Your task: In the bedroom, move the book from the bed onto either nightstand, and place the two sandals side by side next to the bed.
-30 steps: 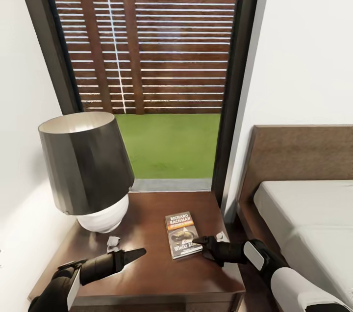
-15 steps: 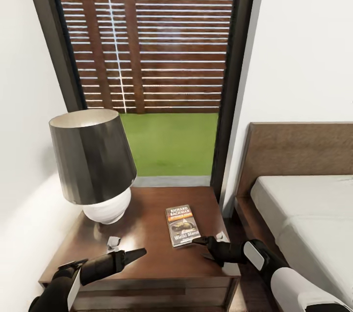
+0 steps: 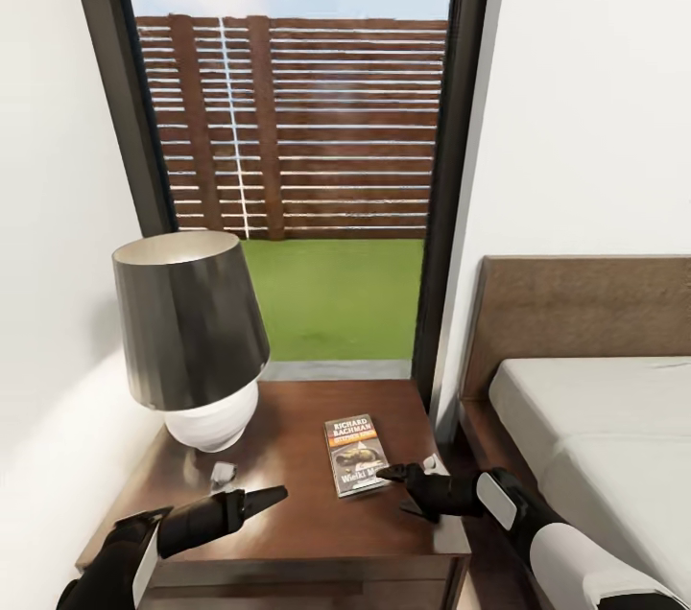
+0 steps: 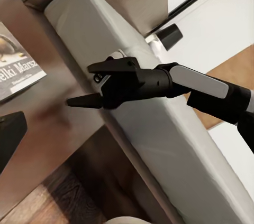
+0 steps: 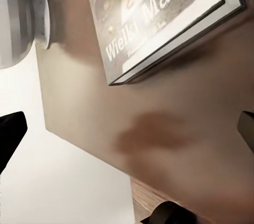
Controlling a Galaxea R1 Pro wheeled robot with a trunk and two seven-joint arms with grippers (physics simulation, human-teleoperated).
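The book (image 3: 357,455) lies flat, cover up, on the nightstand (image 3: 288,519) beside the bed (image 3: 595,428). My right gripper (image 3: 397,489) hovers open at the book's near right corner, holding nothing. Its wrist view looks down on the book (image 5: 159,18) and the nightstand top (image 5: 185,145) between its spread fingers. My left gripper (image 3: 261,498) hangs open over the nightstand's front, empty. The left wrist view has the right gripper (image 4: 94,84), the book's corner (image 4: 16,73) and the mattress (image 4: 159,108). The sandals are out of view.
A lamp (image 3: 192,341) with a dark shade and white base stands on the nightstand's back left. The small pale piece near its base is part of my left gripper. Behind is a tall window (image 3: 307,159) onto grass and a fence. A white wall is at the left.
The whole view has shifted as the camera pulled back a little from the nightstand. The right fingertip, over the book's corner before, still overlaps it in the head view. The book rests as before.
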